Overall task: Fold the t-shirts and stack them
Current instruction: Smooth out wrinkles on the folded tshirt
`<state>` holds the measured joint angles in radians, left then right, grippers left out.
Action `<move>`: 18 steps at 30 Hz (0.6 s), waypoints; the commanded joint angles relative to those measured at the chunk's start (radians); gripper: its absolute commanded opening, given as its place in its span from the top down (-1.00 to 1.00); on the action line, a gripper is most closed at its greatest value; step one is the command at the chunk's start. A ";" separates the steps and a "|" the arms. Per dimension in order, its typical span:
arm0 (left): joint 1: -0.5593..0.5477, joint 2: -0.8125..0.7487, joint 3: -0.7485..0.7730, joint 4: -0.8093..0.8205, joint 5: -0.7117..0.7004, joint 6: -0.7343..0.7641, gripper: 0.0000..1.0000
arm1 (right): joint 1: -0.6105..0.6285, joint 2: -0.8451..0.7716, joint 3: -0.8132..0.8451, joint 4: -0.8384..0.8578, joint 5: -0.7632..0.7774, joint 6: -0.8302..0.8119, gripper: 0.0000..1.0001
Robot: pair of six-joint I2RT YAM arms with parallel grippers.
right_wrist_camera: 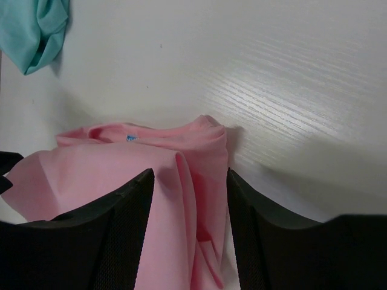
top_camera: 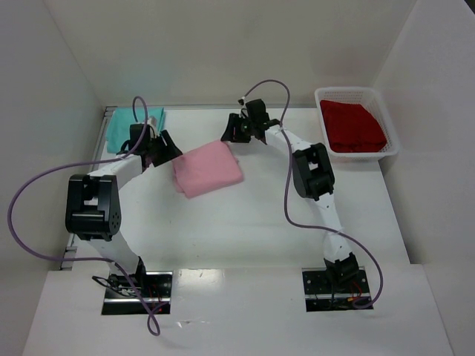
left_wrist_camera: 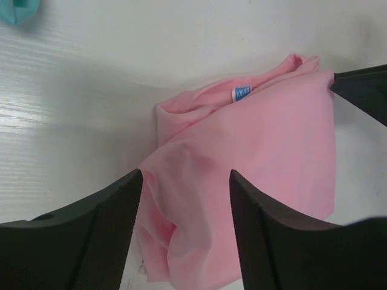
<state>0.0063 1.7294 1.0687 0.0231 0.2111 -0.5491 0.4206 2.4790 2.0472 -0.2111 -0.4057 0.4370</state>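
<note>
The light pink t-shirt lies folded in a compact block at the table's middle. It also shows in the left wrist view, with a small blue neck label, and in the right wrist view. My left gripper is at its left edge, jaws open with pink cloth lying between them. My right gripper is at its far right corner, jaws open around a fold of pink cloth. The teal t-shirt lies at the far left. The red t-shirt lies in a basket.
A white mesh basket stands at the far right and holds the red shirt. White walls close in the table on the left, back and right. A corner of the teal shirt shows in the right wrist view.
</note>
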 commanded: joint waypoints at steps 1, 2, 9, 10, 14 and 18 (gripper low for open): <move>0.008 -0.001 -0.006 0.037 0.050 0.015 -0.32 | 0.026 0.029 0.103 -0.036 -0.022 -0.021 -0.15; 0.008 0.015 0.005 0.037 0.050 0.015 -0.28 | 0.026 0.044 0.113 -0.036 -0.022 -0.021 -0.15; 0.008 0.056 0.014 0.058 0.068 0.006 -0.10 | 0.026 0.064 0.137 -0.045 -0.054 -0.021 0.16; 0.008 0.068 0.023 0.058 0.068 0.006 -0.10 | 0.026 0.064 0.137 -0.045 -0.065 -0.021 0.23; 0.008 0.078 0.023 0.058 0.068 -0.003 0.11 | 0.026 0.074 0.137 -0.036 -0.074 -0.012 0.51; 0.008 0.087 0.034 0.058 0.057 -0.003 0.30 | 0.026 0.083 0.137 -0.036 -0.062 -0.003 0.81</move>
<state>0.0063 1.8069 1.0691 0.0319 0.2600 -0.5545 0.4362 2.5320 2.1288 -0.2481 -0.4583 0.4316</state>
